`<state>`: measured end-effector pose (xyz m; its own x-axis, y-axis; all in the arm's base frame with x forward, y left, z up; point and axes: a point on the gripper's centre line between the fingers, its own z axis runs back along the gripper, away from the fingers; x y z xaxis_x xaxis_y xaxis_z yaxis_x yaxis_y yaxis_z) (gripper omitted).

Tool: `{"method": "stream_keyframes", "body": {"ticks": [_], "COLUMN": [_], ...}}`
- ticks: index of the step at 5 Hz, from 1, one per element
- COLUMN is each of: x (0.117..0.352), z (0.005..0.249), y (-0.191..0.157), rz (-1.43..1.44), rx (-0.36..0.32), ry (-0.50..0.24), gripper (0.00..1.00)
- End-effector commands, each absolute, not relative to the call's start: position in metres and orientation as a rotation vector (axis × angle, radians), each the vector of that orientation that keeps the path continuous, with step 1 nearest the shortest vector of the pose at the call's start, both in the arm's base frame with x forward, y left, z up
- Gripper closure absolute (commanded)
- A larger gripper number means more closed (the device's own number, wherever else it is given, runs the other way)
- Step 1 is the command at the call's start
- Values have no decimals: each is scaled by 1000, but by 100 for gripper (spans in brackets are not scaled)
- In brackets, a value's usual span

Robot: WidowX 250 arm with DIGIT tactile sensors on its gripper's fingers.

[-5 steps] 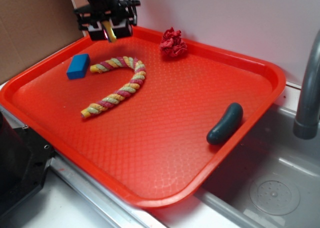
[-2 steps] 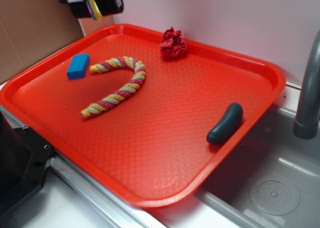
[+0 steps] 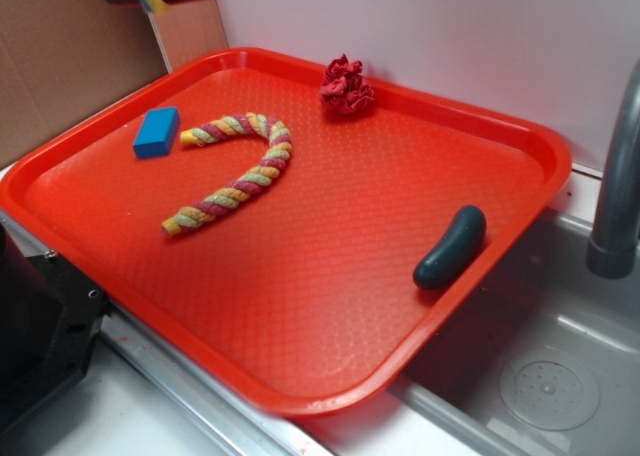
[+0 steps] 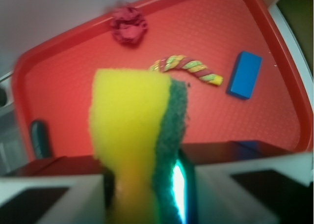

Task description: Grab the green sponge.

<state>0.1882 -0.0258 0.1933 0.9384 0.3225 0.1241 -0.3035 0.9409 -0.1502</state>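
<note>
The exterior view looks down at an angle across the whole red tray [image 3: 330, 276] from its near corner. The wrist view looks down from high above the tray's [image 4: 64, 81] far left side. Both show the blue block [image 3: 157, 132] [image 4: 244, 75] and rope [image 3: 235, 181] [image 4: 186, 67].

Kitchen sink setup, steel basin [image 3: 560, 376] with drain, grey faucet [image 3: 615, 176], red tray [image 3: 540, 146] alongside

Even, bright light; wrist view blurs the close green sponge [image 4: 137, 140], perhaps motion.
</note>
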Motion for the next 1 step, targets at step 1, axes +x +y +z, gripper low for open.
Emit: {"method": "stream_keyframes", "body": {"ticks": [1], "x": [197], "z": [204], "y": [-10], "rz": [398], "rx": [-108], "ry": [-174], "gripper": [100]}}
